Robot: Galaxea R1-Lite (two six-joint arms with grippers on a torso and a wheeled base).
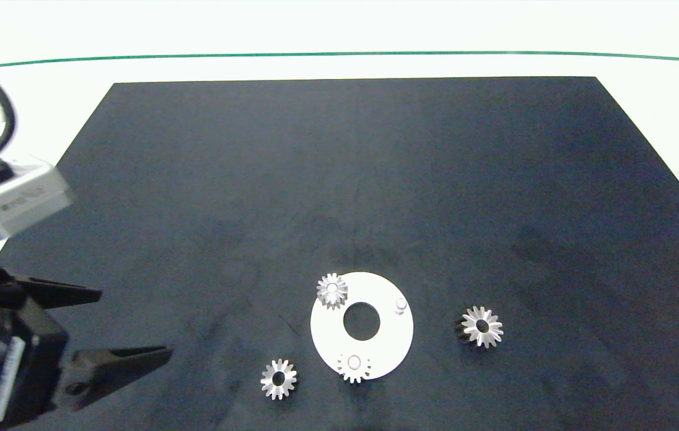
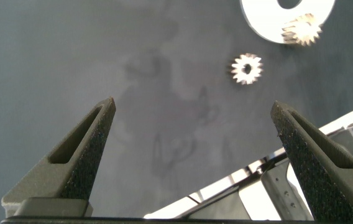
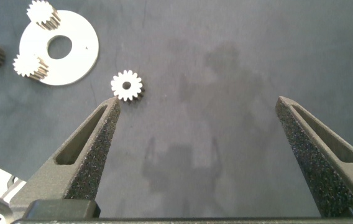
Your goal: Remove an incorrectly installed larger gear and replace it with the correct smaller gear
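The larger gear point(image 1: 481, 326) lies flat on the mat, right of the disc. The smaller gear point(image 1: 279, 379) lies loose left of it.

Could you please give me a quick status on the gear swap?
Left gripper open, empty, at the mat's left edge; right gripper open, empty. Larger gear off, right of the white disc; one peg bare. Loose smaller gear unobstructed.

You're looking at a lab test bench. A flat black rectangular mat point(image 1: 339, 197) covers a plain white table point(image 1: 339, 66).
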